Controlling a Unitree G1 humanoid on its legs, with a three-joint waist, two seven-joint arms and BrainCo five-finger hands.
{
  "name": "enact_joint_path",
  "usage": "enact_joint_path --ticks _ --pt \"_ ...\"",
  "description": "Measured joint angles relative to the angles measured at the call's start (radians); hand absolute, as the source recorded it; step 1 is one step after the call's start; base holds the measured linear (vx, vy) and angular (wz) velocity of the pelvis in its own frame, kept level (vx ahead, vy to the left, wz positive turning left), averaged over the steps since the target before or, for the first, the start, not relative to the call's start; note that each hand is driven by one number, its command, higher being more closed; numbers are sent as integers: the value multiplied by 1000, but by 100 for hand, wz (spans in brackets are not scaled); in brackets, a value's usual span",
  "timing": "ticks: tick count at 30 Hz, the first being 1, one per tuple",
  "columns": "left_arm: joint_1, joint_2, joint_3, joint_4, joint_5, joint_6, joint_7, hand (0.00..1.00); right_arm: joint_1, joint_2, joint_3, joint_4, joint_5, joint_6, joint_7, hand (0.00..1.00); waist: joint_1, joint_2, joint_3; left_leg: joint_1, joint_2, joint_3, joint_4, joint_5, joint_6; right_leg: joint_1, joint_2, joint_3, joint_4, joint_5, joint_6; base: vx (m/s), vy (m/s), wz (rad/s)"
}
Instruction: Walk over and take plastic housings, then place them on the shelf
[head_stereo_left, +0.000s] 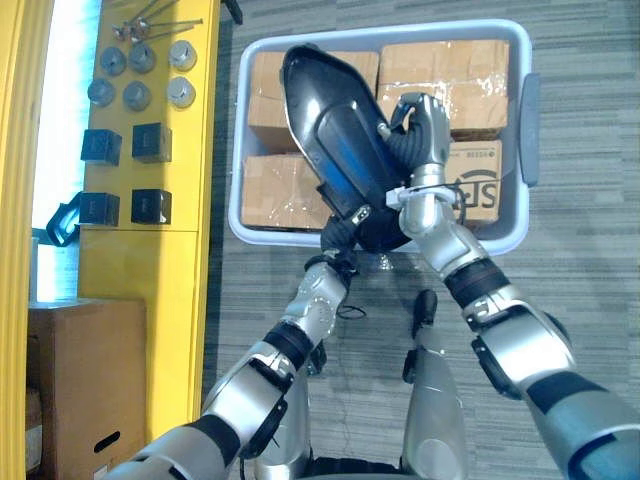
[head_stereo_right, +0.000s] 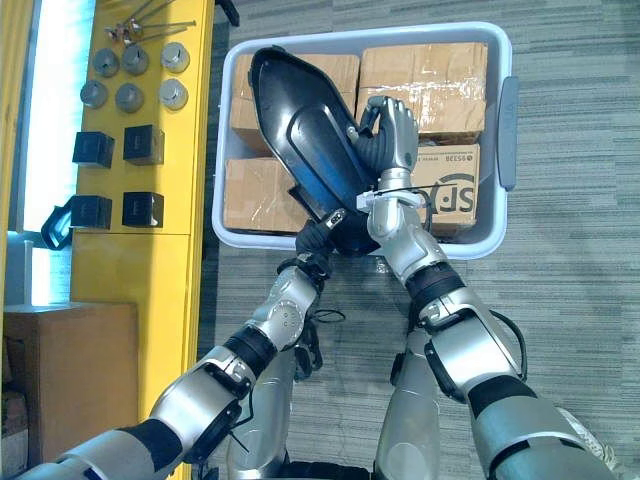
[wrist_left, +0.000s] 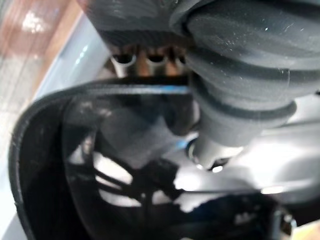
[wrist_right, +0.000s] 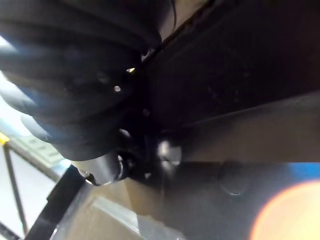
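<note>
A long black plastic housing (head_stereo_left: 330, 130) is held tilted above a pale grey bin (head_stereo_left: 400, 30). My right hand (head_stereo_left: 425, 125) grips its right edge, fingers curled over the rim. At the housing's lower end my left hand (head_stereo_left: 340, 235) sits mostly hidden beneath it. In the left wrist view the housing's rim (wrist_left: 100, 92) is pinched between that hand's fingers (wrist_left: 135, 60) and thumb. Close up in the right wrist view, the housing's dark surface (wrist_right: 225, 90) lies against that hand.
The bin holds several taped cardboard boxes (head_stereo_left: 445, 65). To the left a yellow shelf (head_stereo_left: 150, 270) carries black blocks (head_stereo_left: 152, 142) and round metal parts (head_stereo_left: 140, 57). A brown carton (head_stereo_left: 85, 390) stands at lower left. Grey carpet surrounds the bin.
</note>
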Motion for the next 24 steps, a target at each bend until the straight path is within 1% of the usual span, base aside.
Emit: enact_joint_path --ticks 1,2,4,5,6,7,9,10,12,14,18,19,21,23,24 --pt "0 -2 0 -4 40 -8 31 100 1 1 -2 1 1 1 -4 0 -1 0 0 0 0 0 -1 0 0 0 0 0 -1 0 0 0 0 0" --pt "0 -2 0 -6 56 -11 41 100 2 1 -4 2 1 2 -4 0 -1 0 0 0 0 0 -1 0 0 0 0 0 -1 0 0 0 0 0" --pt "-1 -1 12 -19 164 -18 127 100 6 3 -7 2 7 2 -5 0 -7 0 0 0 0 0 -1 0 0 0 0 0 -2 0 0 0 0 0" --pt "-1 -1 18 -24 180 -18 146 100 7 5 -7 2 11 4 -4 0 -9 0 0 0 0 0 -2 0 0 0 0 0 -2 0 0 0 0 0" --pt "-3 -1 25 -26 216 -16 181 100 8 7 -7 3 23 12 -2 0 -11 0 0 0 0 0 -3 0 0 0 0 0 -2 1 1 0 0 0" --pt "-9 -1 39 -26 275 1 228 100 8 7 -7 10 46 19 4 0 -11 0 0 0 0 0 -4 0 0 0 1 0 -3 1 1 0 0 0" --pt "-23 0 47 -26 325 23 278 100 9 8 -6 28 62 34 5 0 -11 0 0 0 0 1 -6 1 -1 0 1 0 -5 2 2 0 0 0" --pt "-36 0 49 -26 371 49 320 100 9 11 -6 42 82 35 4 0 -11 0 0 0 0 1 -7 1 -1 1 1 0 -8 6 3 0 0 0" --pt "-54 0 49 -26 421 80 361 100 9 12 -6 43 88 37 4 0 -11 0 0 0 0 3 -8 1 -1 1 1 1 -13 9 3 0 0 0" --pt "-78 1 53 -25 481 123 416 100 9 13 -7 42 90 37 -1 0 -12 0 0 0 0 4 -10 1 -1 1 2 1 -17 10 3 0 0 0" --pt "-98 11 78 -23 529 180 484 100 9 13 -8 39 94 37 -20 0 -14 0 0 0 0 8 -13 1 -1 1 3 4 -25 14 3 -3 -2 -1" --pt "-99 19 87 -22 552 201 506 100 9 13 -8 35 108 36 -24 0 -17 0 0 0 0 8 -13 0 -1 1 3 4 -25 14 3 0 0 0" --pt "-99 39 89 -21 565 220 532 100 9 12 -12 18 120 33 -40 0 -20 0 0 0 0 9 -13 0 -1 0 3 5 -25 14 3 0 0 0" --pt "-99 58 117 -17 594 251 566 100 9 16 -30 -37 121 28 -52 0 -25 -1 0 -1 1 11 -13 0 -1 -1 4 6 -25 14 3 -35 -12 -2" --pt "-99 62 125 -15 595 257 578 100 9 16 -31 -52 120 26 -59 0 -27 -1 0 -1 1 11 -13 0 -1 -2 4 7 -25 14 3 -34 -9 -2"
